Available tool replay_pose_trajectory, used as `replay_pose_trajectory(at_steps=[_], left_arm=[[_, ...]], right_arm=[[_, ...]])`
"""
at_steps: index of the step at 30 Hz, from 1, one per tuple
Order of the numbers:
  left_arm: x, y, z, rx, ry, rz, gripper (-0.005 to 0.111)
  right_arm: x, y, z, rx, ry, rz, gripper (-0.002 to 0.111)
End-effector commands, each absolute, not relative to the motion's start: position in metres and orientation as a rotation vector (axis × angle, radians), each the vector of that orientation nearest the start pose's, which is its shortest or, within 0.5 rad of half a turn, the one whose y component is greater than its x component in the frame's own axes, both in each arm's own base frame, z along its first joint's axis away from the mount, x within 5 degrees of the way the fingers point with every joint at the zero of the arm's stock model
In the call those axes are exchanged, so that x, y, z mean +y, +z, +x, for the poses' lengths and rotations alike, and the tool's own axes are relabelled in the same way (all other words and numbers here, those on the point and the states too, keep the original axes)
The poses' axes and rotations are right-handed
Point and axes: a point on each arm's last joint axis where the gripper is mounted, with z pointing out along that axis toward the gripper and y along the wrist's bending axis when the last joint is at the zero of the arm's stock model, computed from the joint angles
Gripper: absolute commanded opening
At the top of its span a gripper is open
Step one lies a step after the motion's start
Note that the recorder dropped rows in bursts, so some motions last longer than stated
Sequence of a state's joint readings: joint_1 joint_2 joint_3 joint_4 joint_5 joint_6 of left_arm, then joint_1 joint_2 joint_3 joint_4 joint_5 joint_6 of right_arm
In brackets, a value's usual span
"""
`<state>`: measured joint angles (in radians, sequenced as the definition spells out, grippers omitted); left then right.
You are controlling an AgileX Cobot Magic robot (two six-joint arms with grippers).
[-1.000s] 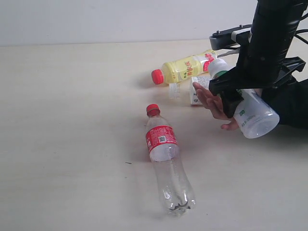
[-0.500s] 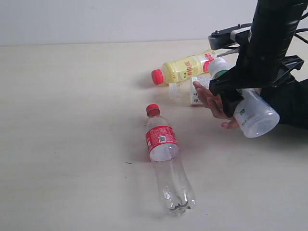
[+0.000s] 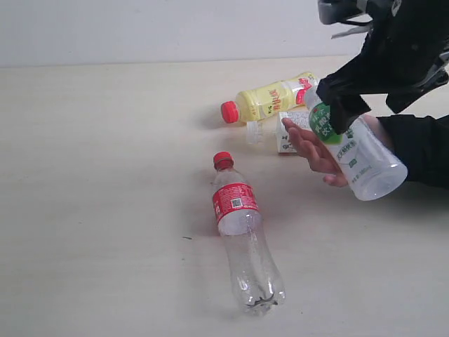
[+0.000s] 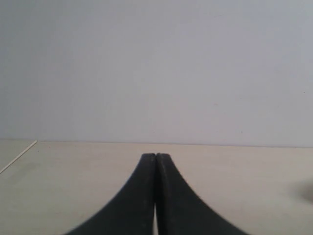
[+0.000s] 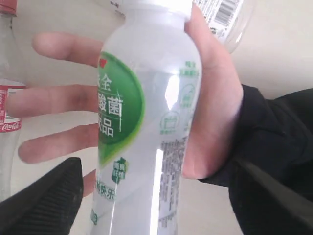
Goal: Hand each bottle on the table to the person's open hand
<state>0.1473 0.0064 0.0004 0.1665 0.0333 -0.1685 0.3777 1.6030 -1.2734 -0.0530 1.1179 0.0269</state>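
The exterior view is giving the whole layout. The white bottle with the green label (image 3: pixel 354 151) is lying across the person's open hand (image 3: pixel 313 151) at the right side of the table (image 3: pixel 105 175), with its base jutting past the palm toward the near side. The right gripper (image 3: pixel 377 95) is hovering just above it with its jaws spread wide, gripping nothing.

The right wrist view is adding what the exterior view hides. The bottle is resting on the palm, the fingers are stretching out flat beneath it, and each black jaw is standing off from the bottle's sides with a gap. A black sleeve (image 5: pixel 274 127) is covering the wrist.

The left gripper (image 4: pixel 155 196) is appearing only in its own wrist view. Its jaws are pressing together with nothing between them, above bare table and facing a plain wall.

The yellow bottle (image 3: pixel 270 100) is lying on its side just behind the hand. A small white bottle (image 3: pixel 286 133) is sitting between the two, partly hidden by the fingertips, and its label is too small to read. The clear bottle with the red cap (image 3: pixel 242 232) is lying mid-table, well apart from the hand.

Broad open surface is stretching left of the bottles, back to the far edge by the wall. The right edge is being crowded by the arm and the sleeve.
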Motion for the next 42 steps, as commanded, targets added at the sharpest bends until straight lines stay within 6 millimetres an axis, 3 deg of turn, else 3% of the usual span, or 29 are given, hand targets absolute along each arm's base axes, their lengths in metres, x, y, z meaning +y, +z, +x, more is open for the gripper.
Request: replay_pose_trajectory(at_steps=[1, 3, 6, 9, 12, 19, 23, 32, 37, 42], left_arm=[[0.009, 0.210, 0.056, 1.512, 0.131, -0.113, 0.000], [0.009, 0.210, 0.056, 1.512, 0.131, -0.113, 0.000], [0.009, 0.210, 0.056, 1.512, 0.131, -0.113, 0.000], [0.009, 0.210, 0.056, 1.512, 0.131, -0.113, 0.000], [0.009, 0.210, 0.056, 1.512, 0.131, -0.113, 0.000], [0.009, 0.210, 0.056, 1.512, 0.131, -0.113, 0.000], [0.009, 0.210, 0.056, 1.512, 0.131, -0.113, 0.000], [0.009, 0.210, 0.056, 1.512, 0.131, -0.113, 0.000], [0.009, 0.210, 0.056, 1.512, 0.131, -0.113, 0.000], [0.009, 0.211, 0.056, 1.509, 0.130, -0.112, 0.000]], right_arm=[[0.102, 0.313, 0.276, 2.753, -0.006, -0.582, 0.077], [0.096, 0.333, 0.259, 2.706, 0.007, -0.567, 0.070], [0.083, 0.360, 0.225, 2.569, 0.042, -0.535, 0.048], [0.071, 0.374, 0.191, 2.427, 0.094, -0.502, 0.019], [0.060, 0.378, 0.161, 2.310, 0.117, -0.478, 0.000], [0.035, 0.369, 0.096, 2.017, 0.133, -0.483, 0.000], [0.025, 0.345, 0.069, 1.921, 0.138, -0.484, 0.000], [0.014, 0.304, 0.034, 1.735, 0.194, -0.427, 0.000], [0.005, 0.301, 0.013, 1.592, 0.199, -0.394, 0.000], [0.005, 0.300, 0.013, 1.600, 0.204, -0.390, 0.000]])
